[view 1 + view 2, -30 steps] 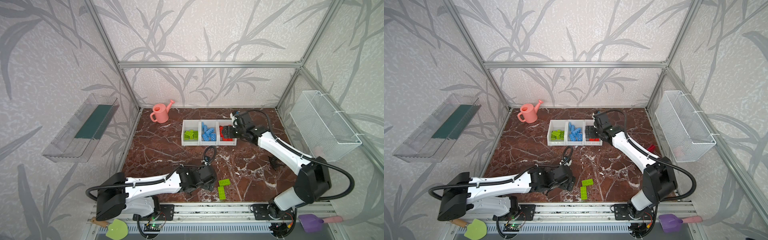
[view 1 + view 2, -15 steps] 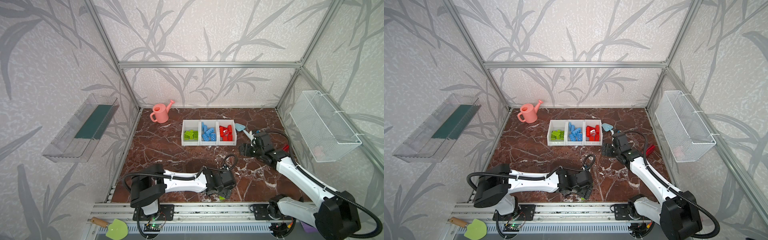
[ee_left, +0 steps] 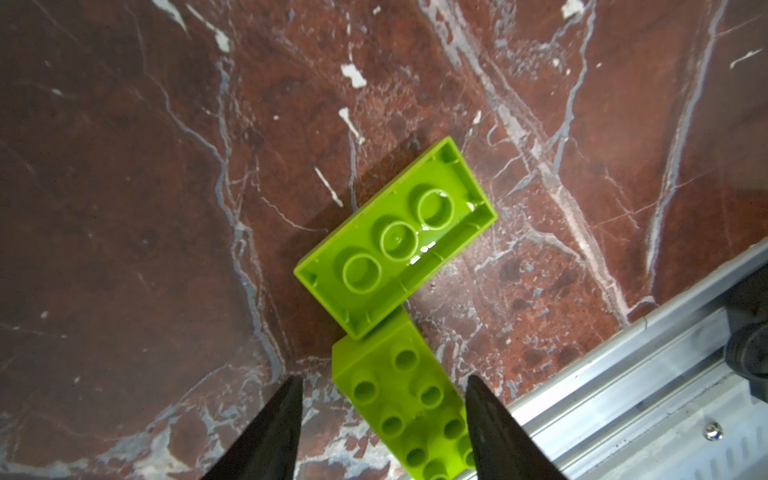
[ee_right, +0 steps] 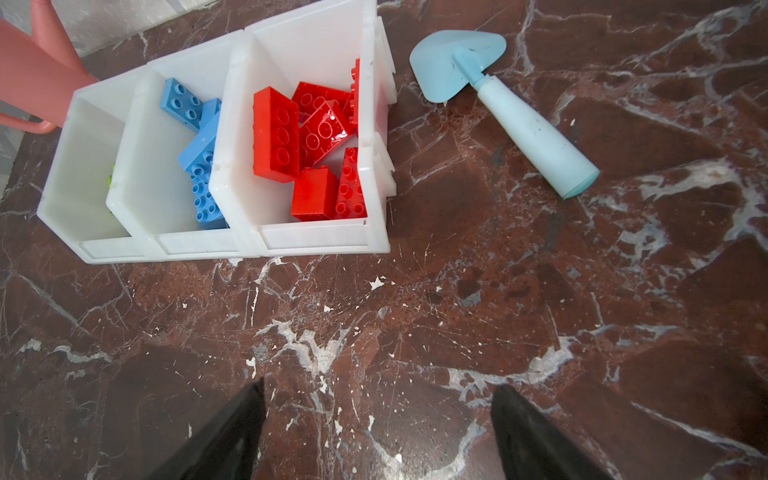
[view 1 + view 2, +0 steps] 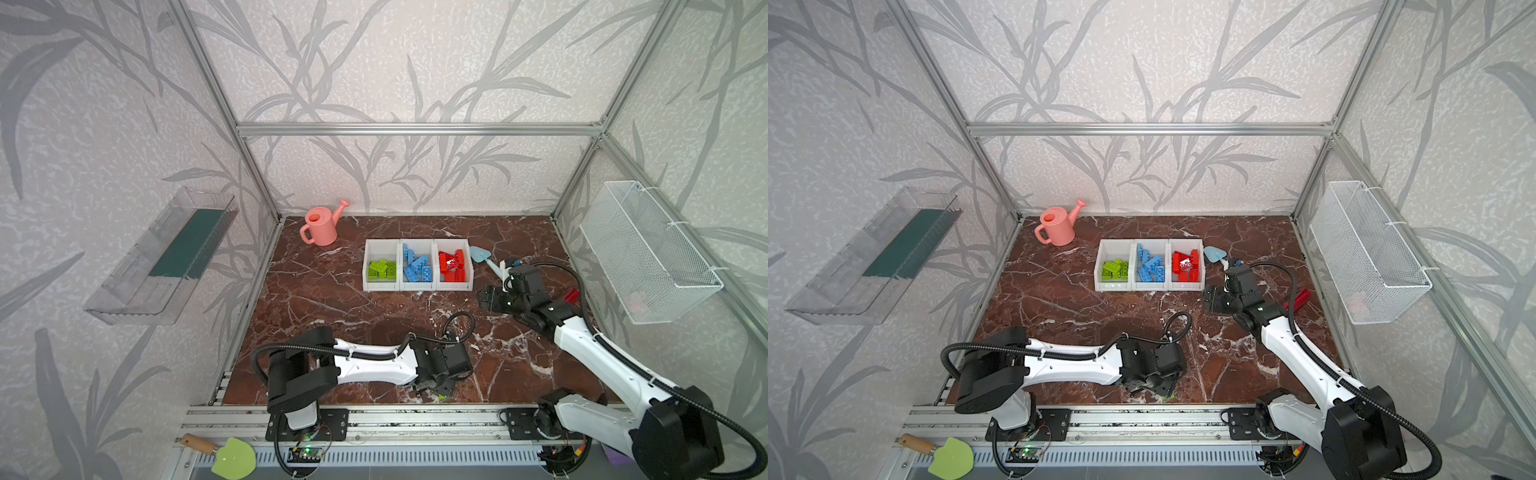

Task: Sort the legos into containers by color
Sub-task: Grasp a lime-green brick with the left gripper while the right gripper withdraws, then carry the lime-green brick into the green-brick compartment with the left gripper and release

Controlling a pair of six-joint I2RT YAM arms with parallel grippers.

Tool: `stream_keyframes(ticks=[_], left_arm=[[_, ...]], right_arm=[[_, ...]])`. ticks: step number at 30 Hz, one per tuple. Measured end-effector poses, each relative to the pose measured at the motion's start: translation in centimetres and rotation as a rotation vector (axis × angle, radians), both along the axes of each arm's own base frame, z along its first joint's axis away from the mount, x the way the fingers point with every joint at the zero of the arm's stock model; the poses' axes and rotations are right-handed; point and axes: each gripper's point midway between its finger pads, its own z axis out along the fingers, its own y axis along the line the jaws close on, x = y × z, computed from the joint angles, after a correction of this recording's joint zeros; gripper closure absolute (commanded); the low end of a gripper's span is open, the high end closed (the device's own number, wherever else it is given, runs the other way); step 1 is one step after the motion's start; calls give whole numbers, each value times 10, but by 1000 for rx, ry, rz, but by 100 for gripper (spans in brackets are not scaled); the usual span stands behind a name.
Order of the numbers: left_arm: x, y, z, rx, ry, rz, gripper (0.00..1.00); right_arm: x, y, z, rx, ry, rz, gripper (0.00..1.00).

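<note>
Step in hand: a grasp on the studs-up green brick [image 3: 401,399] is judged to be under way, since the jaws are set on either side of it.
Left gripper [image 3: 384,380]: part-open, with nothing gripped; one finger is seen just beside the brick's long side and a gap is left at the other.
Brick's place: at the front edge of the tabletop [image 5: 332,299], just beside the aluminium rail [image 3: 623,374].
Neighbour: an upside-down green brick [image 3: 397,237] is touched by the target at one corner.
Right gripper [image 4: 378,384]: held wide open and empty over bare marble, near the right end of the containers [image 4: 316,241].
Containers: set toward the back edge; green legos [image 5: 381,269] are held in the left bin, blue legos [image 4: 199,149] in the middle one and red legos [image 4: 276,133] in the right one.
Grasp: the jaws should be centred across the short width before being shut, so the brick is not skewed by one finger.
Lift: a straight rise is advised, so the neighbour is not dragged along.
Risk: the brick could be pushed against the rail.
</note>
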Motion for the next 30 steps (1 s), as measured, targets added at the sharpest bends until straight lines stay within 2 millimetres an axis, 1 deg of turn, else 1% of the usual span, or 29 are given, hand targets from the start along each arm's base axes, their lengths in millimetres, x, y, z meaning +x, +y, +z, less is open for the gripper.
stream_keyframes(ticks=[2,6,8,9,11,14,18,22,23,24,28,30], left_arm=[[-1,4,-2,15,4,1,39],[-2,8,-4,33,9,-1,26],[-2,8,-4,35,9,-2,26],[-2,8,-4,35,10,-2,27],[-2,9,-6,42,10,-2,39],[-2,12,-11,61,10,-4,44],[-2,14,-11,73,6,-4,51],[-1,18,-12,89,0,-3,64],[0,20,-12,96,-4,-2,69],[1,21,-12,101,-11,2,71],[5,29,-11,134,-36,8,72],[8,32,-7,137,-50,14,73]], right_arm=[[0,0,0,1,-2,0,14],[1,0,1,2,-6,0,14],[1,0,1,3,-7,0,14],[1,0,1,3,-7,0,14],[1,0,1,3,-8,0,14],[1,0,1,3,-9,1,14],[1,1,3,6,-14,1,14],[1,2,3,10,-12,6,14],[1,2,3,11,-12,6,14],[0,2,3,12,-12,8,14],[0,5,3,23,-9,19,14],[-2,7,2,35,-10,30,14]])
